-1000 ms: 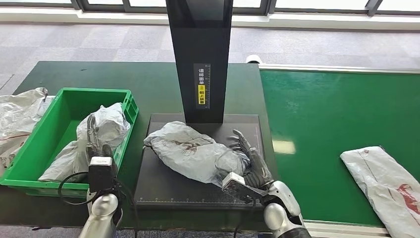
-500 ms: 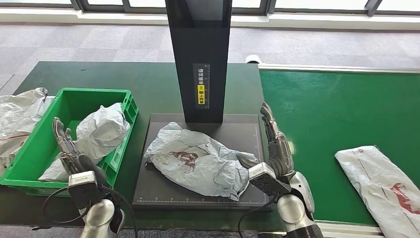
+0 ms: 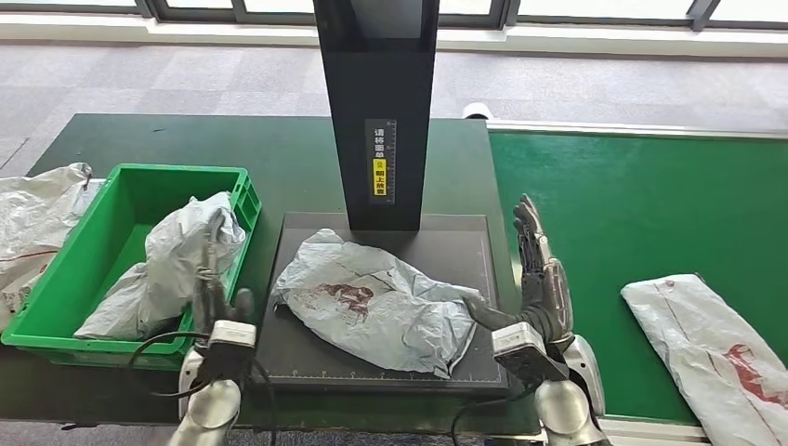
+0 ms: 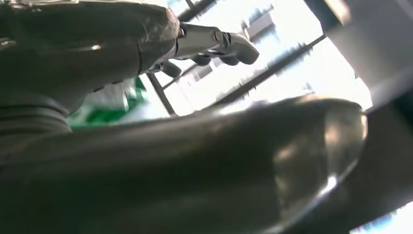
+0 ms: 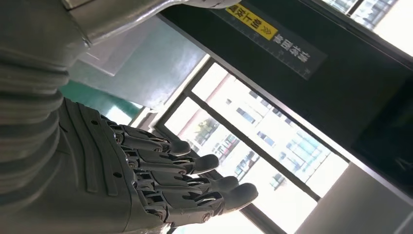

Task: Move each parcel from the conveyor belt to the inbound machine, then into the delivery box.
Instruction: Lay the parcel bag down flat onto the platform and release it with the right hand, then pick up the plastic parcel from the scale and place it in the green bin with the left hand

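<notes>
1. A crumpled grey parcel [image 3: 376, 303] lies on the inbound machine's black platform [image 3: 307, 348], in front of its dark column [image 3: 376, 102].
2. It looks light, soft and slippery; a bunched fold near the middle seems the safest hold.
3. The right hand [image 3: 542, 283] stands just right of the platform, fingers straight, holding nothing.
4. The left hand [image 3: 216, 288] rises at the platform's left edge beside the green delivery box [image 3: 70, 269]; I cannot tell its grasp.
5. The column's yellow label [image 3: 378, 170] carries Chinese writing, too small to read.
</notes>
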Robot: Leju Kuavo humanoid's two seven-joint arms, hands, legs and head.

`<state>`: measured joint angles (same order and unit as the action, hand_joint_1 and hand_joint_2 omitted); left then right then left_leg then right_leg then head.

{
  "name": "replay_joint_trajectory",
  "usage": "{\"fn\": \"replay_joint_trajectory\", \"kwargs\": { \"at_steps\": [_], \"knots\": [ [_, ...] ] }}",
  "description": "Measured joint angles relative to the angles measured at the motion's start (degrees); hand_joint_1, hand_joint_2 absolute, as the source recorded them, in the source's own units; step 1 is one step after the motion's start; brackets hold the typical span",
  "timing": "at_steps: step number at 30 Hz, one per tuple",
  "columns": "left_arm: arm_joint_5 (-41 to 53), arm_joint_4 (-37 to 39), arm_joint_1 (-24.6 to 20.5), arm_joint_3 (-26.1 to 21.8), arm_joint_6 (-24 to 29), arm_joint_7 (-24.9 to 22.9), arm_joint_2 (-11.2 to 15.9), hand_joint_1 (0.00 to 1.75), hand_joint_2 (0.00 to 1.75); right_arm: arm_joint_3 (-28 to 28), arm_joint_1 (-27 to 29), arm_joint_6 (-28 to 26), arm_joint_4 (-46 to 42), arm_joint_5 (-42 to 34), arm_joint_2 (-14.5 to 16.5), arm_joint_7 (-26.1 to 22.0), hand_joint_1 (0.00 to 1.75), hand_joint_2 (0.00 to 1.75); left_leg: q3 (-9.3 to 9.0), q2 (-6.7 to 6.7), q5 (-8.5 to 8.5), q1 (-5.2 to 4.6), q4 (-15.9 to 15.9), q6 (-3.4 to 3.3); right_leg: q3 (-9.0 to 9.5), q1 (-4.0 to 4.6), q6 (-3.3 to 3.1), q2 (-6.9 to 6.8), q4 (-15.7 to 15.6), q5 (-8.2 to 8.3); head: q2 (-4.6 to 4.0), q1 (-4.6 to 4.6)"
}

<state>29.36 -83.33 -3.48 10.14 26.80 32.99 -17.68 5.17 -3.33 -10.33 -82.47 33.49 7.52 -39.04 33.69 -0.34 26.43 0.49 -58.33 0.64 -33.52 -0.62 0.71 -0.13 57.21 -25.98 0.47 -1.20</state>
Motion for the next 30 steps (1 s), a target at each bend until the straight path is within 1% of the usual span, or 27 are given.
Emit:
{"fn": "replay_joint_trajectory", "kwargs": {
  "at_steps": [2, 4, 8, 14, 19, 25, 28, 29, 30],
  "knots": [
    [6.21, 2.47, -0.75, 2.42, -3.04, -1.47, 0.37, 0.00, 0.87, -0.26, 0.54, 0.42, -1.60, -0.71, 0.00, -0.55, 0.00, 1.75, -0.01, 0.13, 0.01, -0.01, 0.00, 0.01, -0.05, -0.01, 0.02, 0.13, 0.00, 0.03, 0.00, 0.00],
    [11.13, 5.19, -1.76, 4.59, -4.33, -2.00, 0.51, 0.00, 1.75, -0.43, 0.65, 0.71, -2.73, -1.31, 0.00, -0.79, 0.00, 1.75, -0.02, 0.20, 0.01, -0.02, 0.00, 0.02, -0.07, -0.02, 0.03, 0.20, 0.00, 0.05, 0.01, 0.00],
    [18.86, 11.04, -4.03, 8.53, -3.89, -2.64, 0.48, 0.00, 1.75, -0.49, 1.07, 0.49, -4.98, -2.36, 0.00, -0.99, 0.00, 1.75, -0.02, 0.19, 0.01, -0.01, 0.00, 0.02, -0.06, -0.01, 0.04, 0.19, 0.00, 0.05, 0.01, 0.00],
    [27.76, 19.59, -7.89, 12.99, -3.70, -6.38, -0.32, 0.00, 1.75, -0.43, 1.69, -0.62, -6.42, -4.07, -0.26, -1.11, 0.00, 1.75, -0.02, 0.19, 0.01, -0.01, 0.00, 0.02, -0.06, -0.01, 0.04, 0.21, 0.01, 0.05, 0.00, 0.00],
    [30.70, 27.28, -10.44, 14.86, -4.02, -6.88, -1.28, 0.00, 1.75, -0.02, 1.62, -1.72, -6.45, -5.58, -1.20, -1.10, 0.00, 1.75, -0.02, 0.18, 0.01, -0.01, 0.00, 0.01, -0.04, -0.01, 0.04, 0.20, 0.01, 0.05, 0.00, 0.00],
    [30.95, 31.56, -11.70, 15.43, -4.05, -6.87, -1.89, 0.00, 1.75, 0.60, 1.61, -1.93, -6.45, -5.91, -1.90, -1.09, 0.00, 1.75, -0.01, 0.18, 0.01, -0.01, 0.00, 0.02, -0.05, 0.00, 0.04, 0.20, 0.01, 0.05, 0.00, 0.00],
    [31.53, 32.79, -12.20, 15.64, -4.61, -7.01, -2.14, 0.00, 0.44, 0.67, 1.61, -1.93, -6.45, -5.91, -2.08, -1.09, 0.00, 1.75, -0.01, 0.18, 0.01, -0.01, 0.00, 0.02, -0.05, 0.00, 0.04, 0.19, 0.01, 0.05, -0.01, 0.00],
    [32.01, 33.42, -12.53, 15.76, -4.88, -7.19, -2.29, 0.00, 0.44, 0.67, 1.61, -1.91, -6.45, -5.91, -2.13, -1.09, 0.00, 1.75, -0.01, 0.17, 0.01, -0.01, 0.00, 0.02, -0.04, 0.00, 0.04, 0.19, 0.01, 0.05, 0.00, 0.00],
    [32.51, 34.23, -12.94, 15.90, -5.08, -7.43, -2.45, 0.00, 0.87, 0.68, 1.61, -1.89, -6.45, -5.93, -2.18, -1.09, 0.00, 1.75, -0.01, 0.16, 0.01, -0.01, 0.00, 0.02, -0.04, 0.00, 0.04, 0.18, 0.01, 0.05, 0.00, 0.00]
  ]
}}
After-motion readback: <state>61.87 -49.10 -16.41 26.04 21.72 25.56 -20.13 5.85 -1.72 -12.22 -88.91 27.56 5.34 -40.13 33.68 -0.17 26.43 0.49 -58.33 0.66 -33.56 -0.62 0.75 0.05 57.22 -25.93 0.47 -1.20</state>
